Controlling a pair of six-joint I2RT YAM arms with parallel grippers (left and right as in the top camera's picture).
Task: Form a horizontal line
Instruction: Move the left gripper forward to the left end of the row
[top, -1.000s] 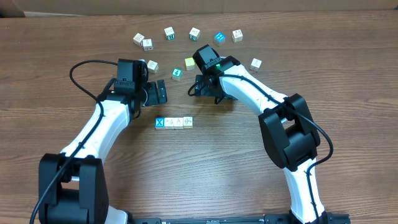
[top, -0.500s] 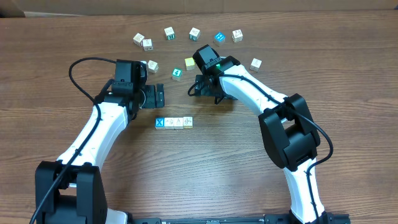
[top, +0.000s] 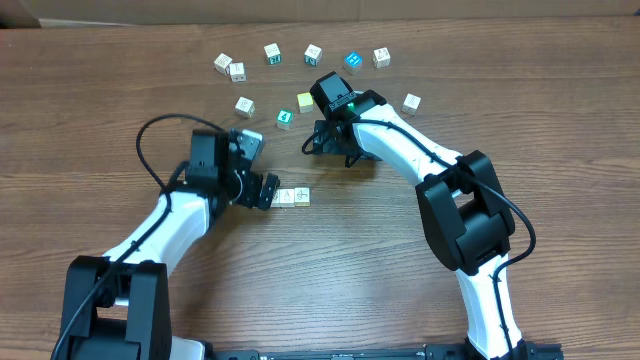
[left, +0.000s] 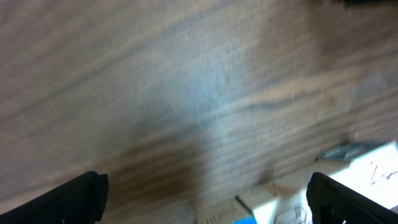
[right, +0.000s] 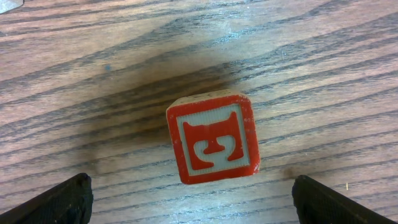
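A short row of white letter blocks (top: 293, 196) lies mid-table. Its left end, the blue X block, is hidden in the overhead view under my left gripper (top: 263, 190). In the blurred left wrist view my left gripper (left: 211, 208) is open, with a blue-edged block (left: 244, 219) and white blocks (left: 367, 171) at the bottom right between and beyond the fingers. My right gripper (top: 332, 147) is open over a red letter block (right: 212, 138). That block lies flat on the wood just ahead of the fingertips (right: 206, 202), untouched.
Loose blocks are scattered at the back: white ones (top: 229, 66), (top: 272, 53), (top: 313, 52), (top: 381, 57), (top: 411, 102), (top: 245, 105), a blue one (top: 352, 61), a yellow-green one (top: 305, 101) and a green one (top: 285, 119). Cardboard runs along the far edge.
My left arm has swung back toward me and slightly to the right, from beside the scattered blocks down onto the left end of the row, covering the blue X block. The right arm has not moved.
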